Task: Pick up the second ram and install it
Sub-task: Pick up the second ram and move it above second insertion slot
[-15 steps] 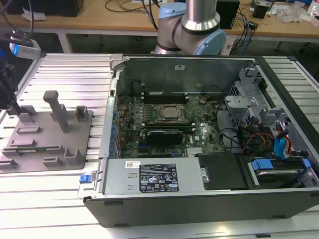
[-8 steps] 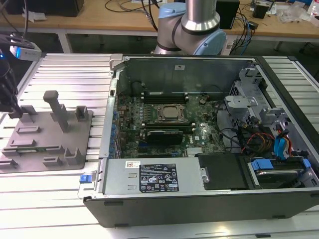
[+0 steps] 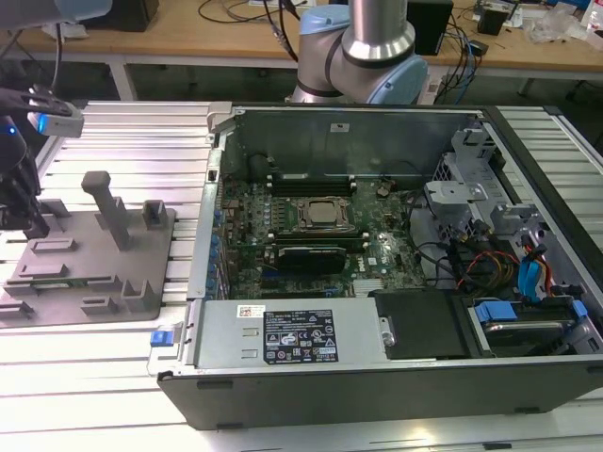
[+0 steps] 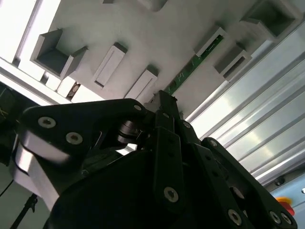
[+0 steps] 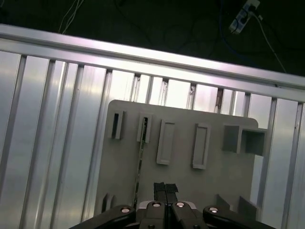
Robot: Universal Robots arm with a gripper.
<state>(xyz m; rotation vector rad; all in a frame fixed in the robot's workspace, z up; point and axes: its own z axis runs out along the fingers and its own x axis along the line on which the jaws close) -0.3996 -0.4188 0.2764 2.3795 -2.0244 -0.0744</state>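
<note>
Second ram (image 3: 61,280): in the exterior view, standing on edge in the grey fixture plate (image 3: 94,256) at the exterior view's left, well apart from the open computer case (image 3: 377,122). Long axis laid along the plate's near edge, pointing to the exterior view's left and right. Gripper (image 3: 31,218) hanging over the plate's left end, near the stick. Not yet picked up; by the look of it, lifting and installing both left to do.

In the second wrist view, second ram (image 4: 190,67) green against the plate (image 4: 157,33), one end tucked beside a small block, the other pointing toward the gripper (image 4: 164,100) and apart from it.

In the first wrist view, second ram (image 5: 140,157) seen edge-on as a thin line passing just beside the gripper (image 5: 165,187). Jaws together, clamped on nothing.
</note>
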